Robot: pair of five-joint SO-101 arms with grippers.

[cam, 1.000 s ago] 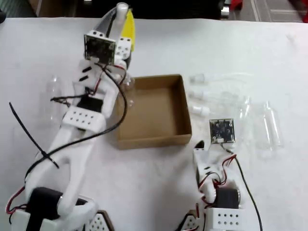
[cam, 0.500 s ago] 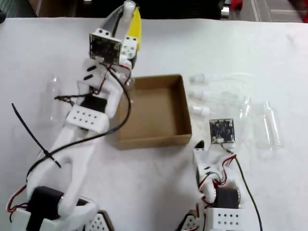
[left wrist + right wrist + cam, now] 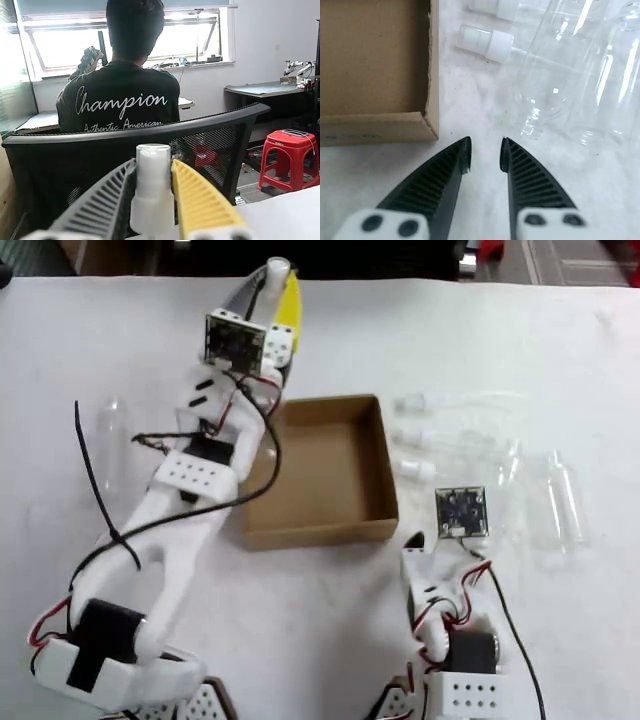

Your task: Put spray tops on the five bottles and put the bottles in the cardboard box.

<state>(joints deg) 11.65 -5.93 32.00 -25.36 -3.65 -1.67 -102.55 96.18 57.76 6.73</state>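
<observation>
The white table (image 3: 520, 330) is carrying everything. The left arm (image 3: 190, 490) is standing stretched from the near left corner toward the far edge. It is lying across the left wall of the cardboard box (image 3: 330, 475), which is sitting open near the table's middle. The box's brown floor is showing with no bottle lying in it, though the arm is hiding a strip along its left wall. Over the far edge, the left gripper (image 3: 152, 200) is holding its fingers pinched on a white spray top (image 3: 151, 185), which is pointing out past the table; whether a bottle is hanging below it I cannot tell. The right gripper (image 3: 484, 155) is hanging low over the table just beside the box's near right corner, its fingers slightly spread with nothing between them. Toward the right edge the clear bottles (image 3: 560, 495) are lying in a cluster, uncapped as far as I can tell and too overlapped to count. A lone bottle (image 3: 113, 425) is lying near the left edge. Between the box and the cluster, loose spray tops (image 3: 415, 435) are lying in a row. Judging from this, the work is sitting at an early capping step. The next move is calling for the held top to be brought down squarely onto an open bottle neck, with that bottle being steadied.
</observation>
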